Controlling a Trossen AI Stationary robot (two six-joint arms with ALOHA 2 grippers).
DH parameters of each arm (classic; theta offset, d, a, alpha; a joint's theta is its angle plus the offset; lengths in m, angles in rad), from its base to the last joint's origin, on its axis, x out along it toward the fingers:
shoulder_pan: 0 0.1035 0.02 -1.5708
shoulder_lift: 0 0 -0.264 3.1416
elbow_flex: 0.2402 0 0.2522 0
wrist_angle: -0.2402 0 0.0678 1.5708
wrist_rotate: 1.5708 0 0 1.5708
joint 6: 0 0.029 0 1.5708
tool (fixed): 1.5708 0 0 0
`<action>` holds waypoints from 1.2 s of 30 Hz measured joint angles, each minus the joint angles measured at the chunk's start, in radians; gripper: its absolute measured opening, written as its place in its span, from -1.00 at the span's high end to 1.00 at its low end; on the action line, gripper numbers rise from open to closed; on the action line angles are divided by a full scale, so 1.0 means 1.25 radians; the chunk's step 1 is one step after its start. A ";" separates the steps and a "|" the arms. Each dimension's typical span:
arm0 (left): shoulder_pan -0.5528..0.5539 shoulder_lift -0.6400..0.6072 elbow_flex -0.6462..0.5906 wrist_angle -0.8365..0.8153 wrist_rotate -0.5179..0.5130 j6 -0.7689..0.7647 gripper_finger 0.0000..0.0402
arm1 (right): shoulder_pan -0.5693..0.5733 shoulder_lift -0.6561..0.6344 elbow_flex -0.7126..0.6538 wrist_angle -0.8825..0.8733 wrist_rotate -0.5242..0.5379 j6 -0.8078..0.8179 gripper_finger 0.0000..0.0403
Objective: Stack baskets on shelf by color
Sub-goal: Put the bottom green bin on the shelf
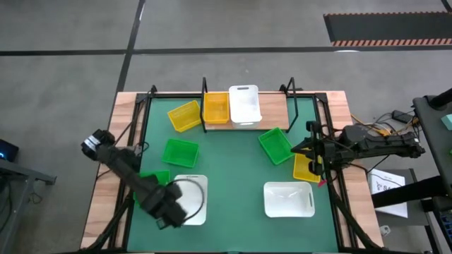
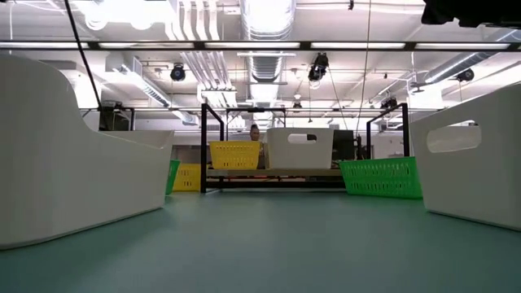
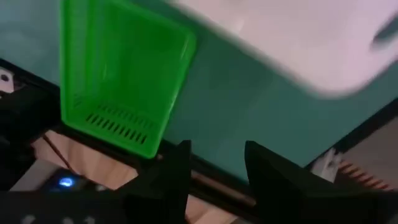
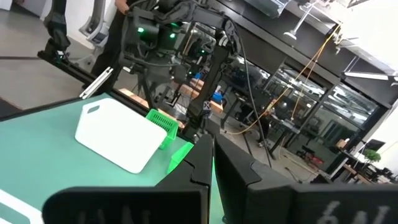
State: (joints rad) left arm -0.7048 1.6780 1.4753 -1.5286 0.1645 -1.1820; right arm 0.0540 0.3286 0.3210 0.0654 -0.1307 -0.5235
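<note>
The shelf (image 1: 272, 113) stands at the mat's far edge with a yellow basket (image 1: 215, 107) and a white basket (image 1: 244, 104) on its board. Two more yellow baskets (image 1: 184, 116), three green baskets (image 1: 180, 152) (image 1: 275, 144) and two white baskets (image 1: 288, 199) sit on the mat. My left gripper (image 3: 214, 171) is open and points down near the table's near left corner, above the mat's edge. Beside it are a green basket (image 3: 118, 93) and a white basket (image 3: 298, 43). My right gripper (image 4: 211, 168) is shut, level at the table's right edge, over a yellow basket (image 1: 304, 169).
Black frame rails (image 1: 131, 120) run along the wooden table's left and right edges beside the green mat (image 1: 233, 169). Cables and a desk (image 1: 395, 176) lie beyond the right edge. The mat's middle, between the scattered baskets, is bare.
</note>
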 joint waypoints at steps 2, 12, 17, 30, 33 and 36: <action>-0.025 -0.010 -0.025 0.031 -0.006 -0.013 0.33 | 0.000 0.001 0.000 0.000 0.000 0.010 0.96; -0.044 -0.013 -0.122 0.131 -0.014 -0.048 0.33 | 0.000 0.000 0.001 0.025 0.000 0.033 0.96; -0.044 -0.016 -0.159 0.149 -0.027 -0.025 0.33 | 0.000 -0.001 0.001 0.024 0.000 0.044 0.96; -0.043 -0.019 -0.268 0.175 -0.080 0.024 0.33 | 0.000 -0.001 0.001 0.022 0.000 0.047 0.96; -0.043 -0.017 -0.303 0.184 -0.082 0.030 0.33 | 0.000 -0.001 0.001 0.020 0.000 0.053 0.96; -0.041 -0.017 -0.336 0.224 -0.089 0.030 0.33 | 0.000 -0.001 0.001 0.018 0.000 0.055 0.96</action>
State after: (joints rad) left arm -0.7567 1.6562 1.0551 -1.2491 0.0538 -1.1442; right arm 0.0540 0.3279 0.3218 0.0881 -0.1307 -0.4544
